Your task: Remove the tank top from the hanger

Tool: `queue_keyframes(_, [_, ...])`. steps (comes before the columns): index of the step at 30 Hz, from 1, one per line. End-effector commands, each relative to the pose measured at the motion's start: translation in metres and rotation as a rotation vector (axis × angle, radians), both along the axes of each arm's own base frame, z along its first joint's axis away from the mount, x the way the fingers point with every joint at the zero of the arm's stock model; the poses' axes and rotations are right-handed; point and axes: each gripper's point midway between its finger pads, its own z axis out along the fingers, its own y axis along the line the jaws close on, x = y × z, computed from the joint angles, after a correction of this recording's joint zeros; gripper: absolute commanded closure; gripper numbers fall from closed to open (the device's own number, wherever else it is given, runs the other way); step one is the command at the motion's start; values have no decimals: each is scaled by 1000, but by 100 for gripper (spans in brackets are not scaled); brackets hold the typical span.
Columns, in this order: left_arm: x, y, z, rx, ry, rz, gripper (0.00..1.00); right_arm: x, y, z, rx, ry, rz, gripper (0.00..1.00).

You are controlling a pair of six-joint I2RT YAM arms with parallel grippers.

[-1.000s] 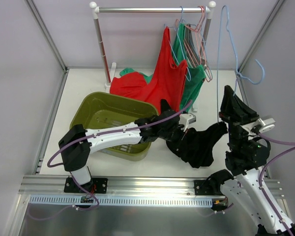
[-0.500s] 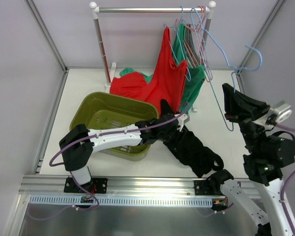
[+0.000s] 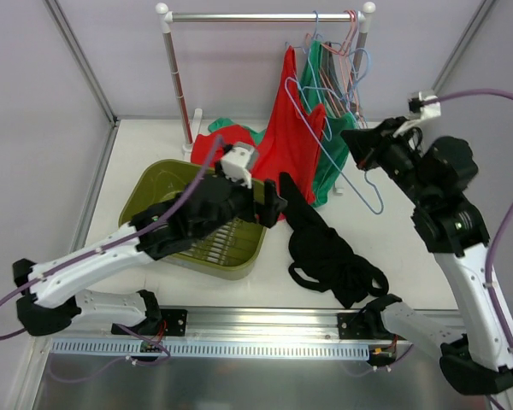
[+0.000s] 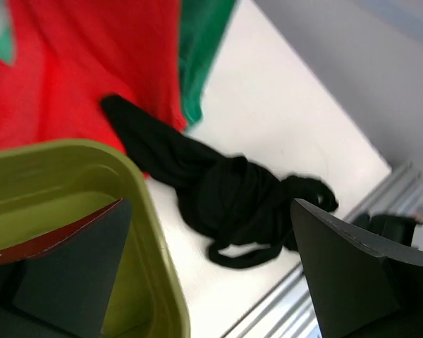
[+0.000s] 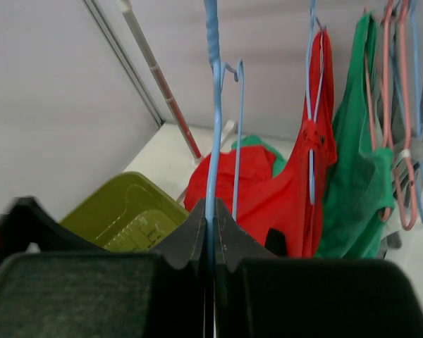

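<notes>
The black tank top [image 3: 329, 252] lies crumpled on the table to the right of the green tub, free of any hanger; it shows in the left wrist view too, tank top [image 4: 233, 197]. My left gripper [image 3: 272, 201] hovers open above the tub's right corner, its jaws [image 4: 211, 282] wide apart with nothing between them. My right gripper [image 3: 357, 141] is raised near the hanging clothes and is shut on the light-blue wire hanger [image 5: 211, 105], which is bare and stands up from the jaws [image 5: 211, 215].
The green tub [image 3: 154, 184] sits left of centre. A red top [image 3: 282, 137] and a green top [image 3: 335, 145] hang from the rack [image 3: 265, 15] at the back, along with pink hangers [image 3: 349, 47]. A metal rail [image 3: 239, 320] runs along the near edge.
My left gripper opened, let go of the tank top and lifted back over the tub; the tank top dropped onto the table. My right gripper carried the bare hanger left toward the rack.
</notes>
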Motion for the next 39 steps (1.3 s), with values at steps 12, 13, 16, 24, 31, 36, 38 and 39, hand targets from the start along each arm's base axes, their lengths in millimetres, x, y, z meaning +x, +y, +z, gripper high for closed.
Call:
queue_keyframes(12, [-2, 100, 34, -30, -149, 187, 1, 124, 59, 11, -106, 85, -97, 100])
queue_keyframes(13, [-4, 101, 29, -25, -141, 185, 1, 143, 66, -2, -138, 106, -108, 100])
queue_keyframes(16, [-6, 107, 18, -12, -133, 186, 1, 171, 82, -2, -145, 90, -108, 100])
queue_keyframes(24, [-9, 114, 10, -5, -133, 190, 1, 222, 109, 12, -176, -2, -101, 100])
queue_keyframes(31, [-9, 110, -12, 39, -105, 182, 1, 240, 110, 4, -173, -4, -135, 100])
queue_keyframes(36, [-11, 102, -17, 33, -79, 157, 1, 258, 122, -18, -168, 16, -102, 100])
queue_keyframes(38, [-12, 100, -17, 30, -74, 147, 1, 260, 120, -22, -166, 27, -113, 100])
queue_keyframes(39, [-13, 99, -18, 29, -70, 140, 1, 259, 120, -24, -166, 36, -113, 100])
